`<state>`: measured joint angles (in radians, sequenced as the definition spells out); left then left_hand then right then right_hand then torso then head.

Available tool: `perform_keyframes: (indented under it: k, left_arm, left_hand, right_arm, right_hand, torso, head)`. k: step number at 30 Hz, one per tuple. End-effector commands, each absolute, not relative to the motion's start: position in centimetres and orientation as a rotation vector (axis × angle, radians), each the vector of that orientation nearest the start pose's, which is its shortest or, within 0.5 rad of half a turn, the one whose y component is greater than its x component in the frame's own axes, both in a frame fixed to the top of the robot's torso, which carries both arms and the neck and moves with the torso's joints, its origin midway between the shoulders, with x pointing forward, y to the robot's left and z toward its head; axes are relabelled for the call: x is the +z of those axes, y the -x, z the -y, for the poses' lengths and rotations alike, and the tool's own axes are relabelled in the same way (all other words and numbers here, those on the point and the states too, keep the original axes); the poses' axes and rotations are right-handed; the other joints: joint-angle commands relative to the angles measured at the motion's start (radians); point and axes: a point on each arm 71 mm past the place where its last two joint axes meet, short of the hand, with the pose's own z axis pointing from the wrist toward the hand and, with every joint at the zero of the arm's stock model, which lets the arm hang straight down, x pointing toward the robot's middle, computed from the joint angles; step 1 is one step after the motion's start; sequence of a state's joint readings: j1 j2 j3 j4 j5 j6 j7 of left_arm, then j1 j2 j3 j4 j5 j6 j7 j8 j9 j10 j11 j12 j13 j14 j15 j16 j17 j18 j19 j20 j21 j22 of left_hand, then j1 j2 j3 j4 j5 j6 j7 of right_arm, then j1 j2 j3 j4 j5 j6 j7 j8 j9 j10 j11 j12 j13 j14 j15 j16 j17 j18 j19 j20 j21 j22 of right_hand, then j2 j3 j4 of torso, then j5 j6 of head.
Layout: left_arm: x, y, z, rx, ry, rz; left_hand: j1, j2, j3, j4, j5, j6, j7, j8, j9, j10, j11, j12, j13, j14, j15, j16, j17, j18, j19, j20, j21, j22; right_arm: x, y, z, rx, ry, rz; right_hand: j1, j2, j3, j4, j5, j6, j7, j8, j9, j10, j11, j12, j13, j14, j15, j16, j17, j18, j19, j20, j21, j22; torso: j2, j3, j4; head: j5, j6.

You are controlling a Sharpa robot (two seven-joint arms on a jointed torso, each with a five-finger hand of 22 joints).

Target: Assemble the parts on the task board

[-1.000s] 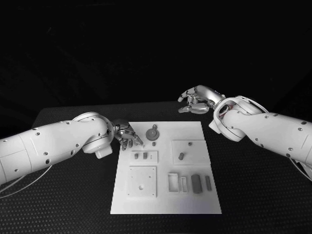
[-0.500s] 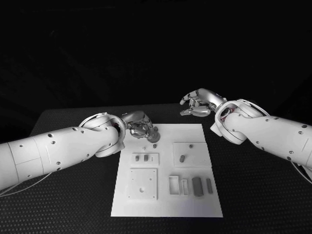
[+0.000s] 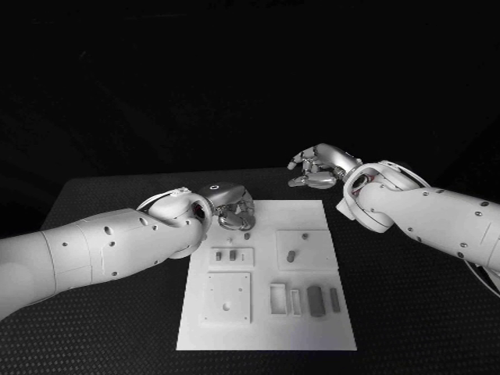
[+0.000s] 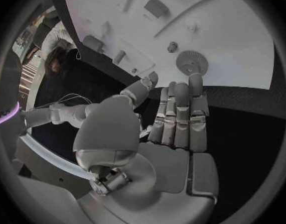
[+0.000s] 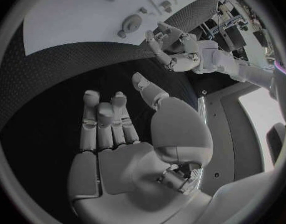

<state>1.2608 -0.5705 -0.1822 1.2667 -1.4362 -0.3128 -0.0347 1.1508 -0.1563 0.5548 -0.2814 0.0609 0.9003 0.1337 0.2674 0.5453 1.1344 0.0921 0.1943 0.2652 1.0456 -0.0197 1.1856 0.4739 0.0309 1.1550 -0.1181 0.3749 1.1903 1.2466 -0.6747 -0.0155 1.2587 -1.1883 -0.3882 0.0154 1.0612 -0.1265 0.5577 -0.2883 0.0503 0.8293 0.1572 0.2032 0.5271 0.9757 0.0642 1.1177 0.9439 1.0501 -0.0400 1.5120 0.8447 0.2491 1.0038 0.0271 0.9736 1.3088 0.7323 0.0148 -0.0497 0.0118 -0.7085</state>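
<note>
While the left hand (image 3: 234,209) hovers at the task board's (image 3: 267,312) far-left corner, fingers partly curled and holding nothing, a gear-shaped part (image 4: 192,62) lies just beyond its fingertips (image 4: 195,79); right hand (image 3: 318,168) spread and unladen over the black surface (image 3: 408,297) past the board's far edge

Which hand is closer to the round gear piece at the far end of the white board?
Left. The left hand hangs at the gear, fingertips at its edge and holding nothing. The right hand hovers open over the black table beyond the task board's far right corner.
</note>
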Motion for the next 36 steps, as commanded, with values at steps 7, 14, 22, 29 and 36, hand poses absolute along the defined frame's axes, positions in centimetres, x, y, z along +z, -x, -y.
perform_keyframes:
  k: [7, 14, 22, 29, 36]
  left_arm:
    - [-23.0, -51.6, -12.6, -0.634, -0.408, -1.737]
    - [-24.4, -51.7, -12.4, -0.628, -0.406, -1.757]
    - [-25.2, -51.6, -12.2, -0.619, -0.414, -1.765]
    - [-25.7, -51.5, -11.9, -0.618, -0.419, -1.778]
    - [-26.0, -51.5, -11.9, -0.617, -0.418, -1.781]
  left_hand:
    - [0.006, 0.002, -0.01, 0.0, -0.005, 0.023, -0.003, 0.009, -0.016, 0.023, -0.003, -0.033, -0.01, 0.012, -0.003, 0.051, 0.03, 0.054, 0.027, -0.005, 0.034, 0.042]
    - [0.011, 0.007, -0.009, -0.002, -0.003, 0.028, -0.002, 0.009, -0.025, 0.034, -0.005, -0.049, -0.014, 0.024, -0.005, 0.088, 0.047, 0.066, 0.046, -0.007, 0.058, 0.071]
    - [0.013, 0.009, -0.006, -0.002, -0.001, 0.035, -0.001, 0.012, -0.031, 0.058, -0.012, -0.05, -0.011, 0.032, -0.012, 0.114, 0.058, 0.071, 0.059, -0.012, 0.075, 0.094]
    - [0.013, 0.013, -0.004, -0.002, 0.0, 0.051, 0.0, 0.02, -0.032, 0.069, -0.016, -0.054, -0.009, 0.038, -0.016, 0.132, 0.064, 0.074, 0.069, -0.016, 0.088, 0.109]
    - [0.017, 0.022, 0.001, -0.002, 0.001, 0.057, -0.002, 0.023, -0.034, 0.072, -0.017, -0.058, -0.008, 0.042, -0.017, 0.141, 0.066, 0.076, 0.073, -0.017, 0.093, 0.118]
  right_arm:
    - [-16.2, -54.4, 19.1, 0.777, -0.077, -1.557]
    - [-16.1, -54.5, 19.2, 0.782, -0.101, -1.541]
    - [-16.1, -54.5, 19.3, 0.795, -0.116, -1.543]
    - [-16.1, -54.5, 19.2, 0.801, -0.118, -1.547]
    - [-16.1, -54.5, 19.1, 0.802, -0.118, -1.551]
  right_hand:
    - [0.006, 0.005, -0.006, 0.001, -0.001, -0.015, 0.019, -0.004, -0.002, -0.006, -0.001, 0.007, -0.002, 0.002, -0.004, 0.005, -0.001, 0.013, 0.002, -0.005, -0.003, 0.011]
    - [-0.001, 0.002, 0.005, 0.001, -0.001, -0.015, 0.019, -0.003, -0.003, -0.033, 0.0, -0.044, -0.042, -0.034, -0.003, -0.047, -0.026, 0.011, -0.042, 0.01, -0.042, -0.003]
    - [-0.001, 0.001, 0.013, 0.0, 0.0, -0.022, 0.025, -0.002, -0.006, -0.055, 0.006, -0.144, -0.148, -0.081, 0.004, -0.148, -0.071, 0.007, -0.105, 0.047, -0.115, -0.036]
    - [0.0, -0.001, 0.012, 0.0, -0.001, -0.027, 0.029, -0.001, -0.007, -0.06, 0.01, -0.172, -0.19, -0.091, 0.009, -0.188, -0.087, 0.006, -0.123, 0.062, -0.143, -0.05]
    - [0.001, 0.0, 0.01, 0.0, -0.001, -0.028, 0.029, -0.001, -0.007, -0.057, 0.01, -0.173, -0.197, -0.088, 0.009, -0.192, -0.088, 0.008, -0.121, 0.064, -0.145, -0.051]
  torso:
    - [-0.001, -0.0004, 0.0028]
    - [-0.001, -0.0013, 0.0012]
    - [0.0, -0.0006, 0.0016]
    - [-0.001, -0.0002, 0.0028]
    - [-0.001, 0.0, 0.0019]
  head:
    - [-0.004, -0.005]
    - [-0.005, -0.007]
    - [-0.009, -0.01]
    - [-0.01, -0.013]
    - [-0.012, -0.015]
